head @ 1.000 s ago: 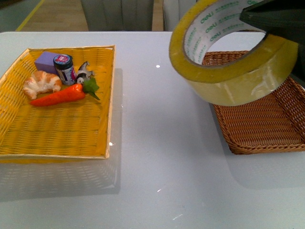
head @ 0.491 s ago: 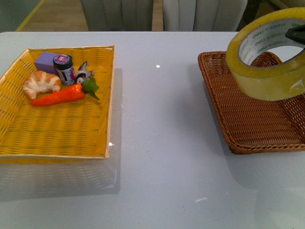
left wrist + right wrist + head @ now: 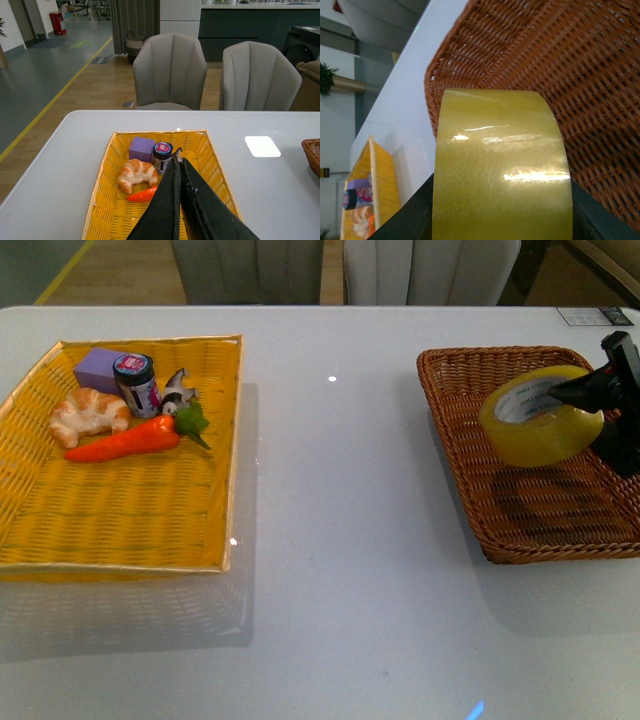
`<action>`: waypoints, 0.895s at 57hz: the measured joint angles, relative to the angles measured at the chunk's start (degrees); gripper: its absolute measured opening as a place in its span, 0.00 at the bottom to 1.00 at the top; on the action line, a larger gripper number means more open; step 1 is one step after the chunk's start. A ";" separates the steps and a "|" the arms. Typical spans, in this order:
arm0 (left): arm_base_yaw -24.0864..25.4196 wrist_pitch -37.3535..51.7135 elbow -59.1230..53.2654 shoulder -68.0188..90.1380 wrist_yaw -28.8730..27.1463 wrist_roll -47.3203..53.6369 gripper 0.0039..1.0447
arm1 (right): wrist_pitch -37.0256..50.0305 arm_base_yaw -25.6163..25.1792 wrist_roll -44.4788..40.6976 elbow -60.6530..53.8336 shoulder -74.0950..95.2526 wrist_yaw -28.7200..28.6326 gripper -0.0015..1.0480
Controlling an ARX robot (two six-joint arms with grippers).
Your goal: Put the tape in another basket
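The tape [image 3: 535,435], gripped by the matt black right pincer [image 3: 588,405], is smooth, glossy, translucent yellow film on a white papery core. Under the pincer, the basket [image 3: 520,530] is rough brown wicker. Far to its left, the tray [image 3: 120,525] is yellow weave. The table [image 3: 340,540] is smooth, faintly glossy.

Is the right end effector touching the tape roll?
Touching. The right wrist view shows the tape clamped between fingers of the right end effector.
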 joint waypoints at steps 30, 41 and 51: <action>6.73 -8.98 -4.24 -14.21 6.67 0.11 0.01 | -7.28 1.57 0.55 13.46 9.44 2.47 0.44; 6.73 -14.49 -4.24 -19.89 6.67 0.11 0.01 | -5.68 0.92 -0.07 9.25 8.48 2.97 0.80; 6.75 -18.62 -4.24 -24.02 6.67 0.11 0.01 | -3.30 -1.09 -0.09 2.34 0.90 2.49 0.91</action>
